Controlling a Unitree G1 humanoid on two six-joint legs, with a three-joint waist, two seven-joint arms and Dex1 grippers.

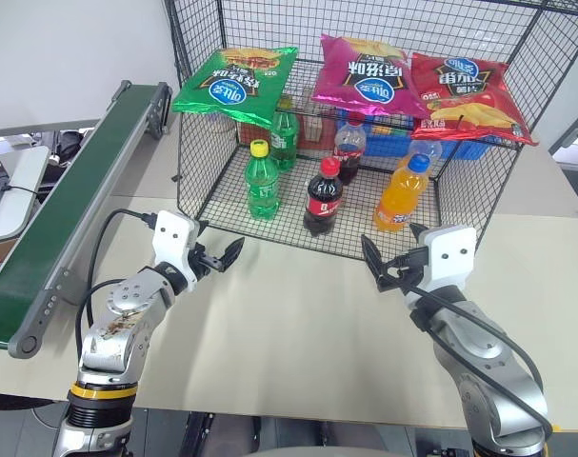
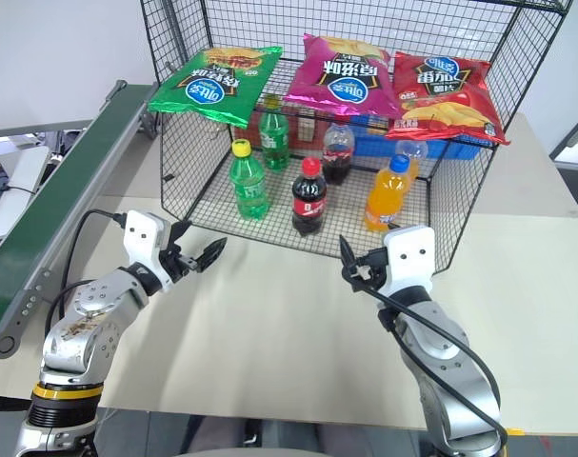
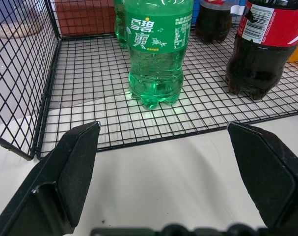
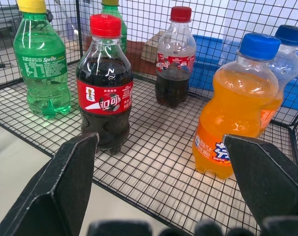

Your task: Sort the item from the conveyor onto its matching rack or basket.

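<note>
The table point(image 1: 298, 333) is a pale cream colour and takes up the low and middle part of the head view. Both arms reach out over it. The left gripper point(image 1: 217, 257) sits low and left of the middle, and its two black fingers are spread wide with nothing between them. The right gripper point(image 1: 384, 266) sits low and right of the middle — its fingers are spread wide too, and they hold nothing.

Just past the grippers, in the middle of the frame, stands the big black wire cage point(image 1: 212, 205) on the table. The cola bottle point(image 1: 324, 196) with the red cap stands upright on the mesh floor near the front edge, between the two grippers and a little beyond them, not touching either one. The green soda bottle point(image 1: 262, 180) stands to its left and the orange soda bottle point(image 1: 401, 193) to its right. More bottles stand farther back. Three chip bags lie on a shelf inside the cage, above the bottles — a green bag point(image 1: 233, 84), a pink bag point(image 1: 367, 76) and a red bag point(image 1: 468, 95).

Along the left side of the frame runs the long dark green conveyor point(image 1: 74, 205), going up toward the top left. A white wall point(image 1: 69, 48) is behind it.
</note>
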